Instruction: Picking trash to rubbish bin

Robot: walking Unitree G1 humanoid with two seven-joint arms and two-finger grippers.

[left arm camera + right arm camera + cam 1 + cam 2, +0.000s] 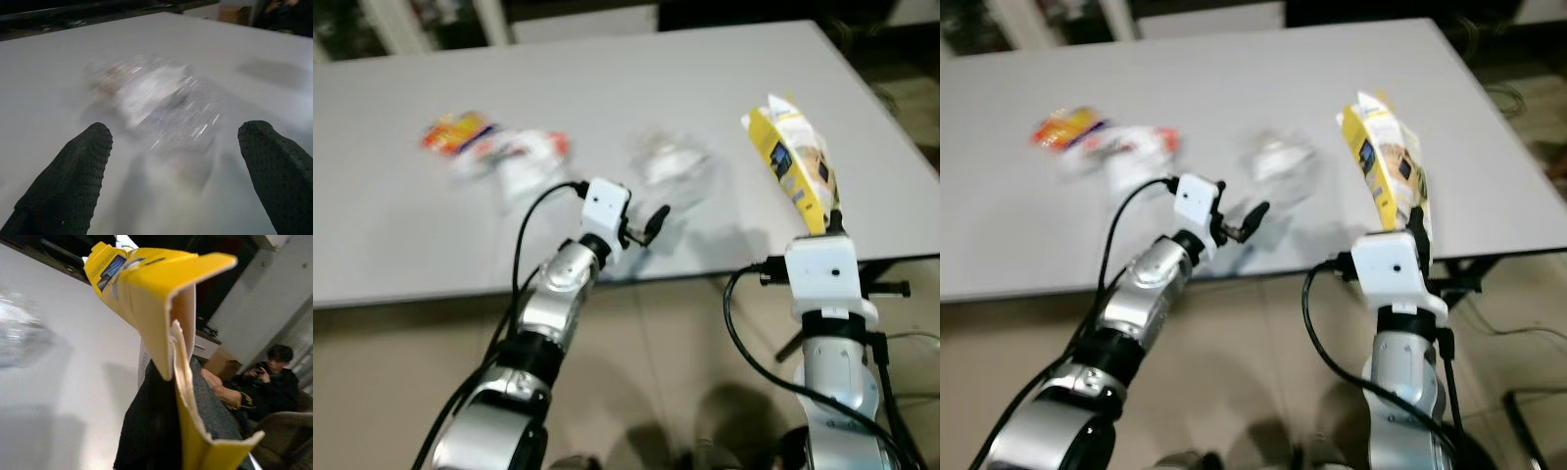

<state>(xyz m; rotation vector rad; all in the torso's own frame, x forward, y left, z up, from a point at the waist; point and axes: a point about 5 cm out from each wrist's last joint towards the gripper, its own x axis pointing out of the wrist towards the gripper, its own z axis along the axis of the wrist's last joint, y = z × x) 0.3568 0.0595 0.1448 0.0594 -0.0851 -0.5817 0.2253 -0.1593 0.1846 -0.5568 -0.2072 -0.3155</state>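
My right gripper (pixel 829 223) is shut on a yellow and white carton (pixel 793 159) and holds it roughly level above the table's front right edge. In the right wrist view the carton (pixel 161 318) is torn open, pinched against a black finger (pixel 161 431). My left gripper (pixel 649 227) is open just in front of a crumpled clear plastic wrapper (pixel 674 168) lying mid-table. In the left wrist view the wrapper (pixel 161 105) lies blurred between and beyond the two fingertips (pixel 73 181). A crumpled orange and white packet (pixel 494 147) lies at the table's left.
The grey table (pixel 401 225) has its front edge running across the view, with tan floor below. A dark stand (pixel 1474 279) sits under the table's right corner. In the right wrist view a person (pixel 266 377) sits in the background on a sofa.
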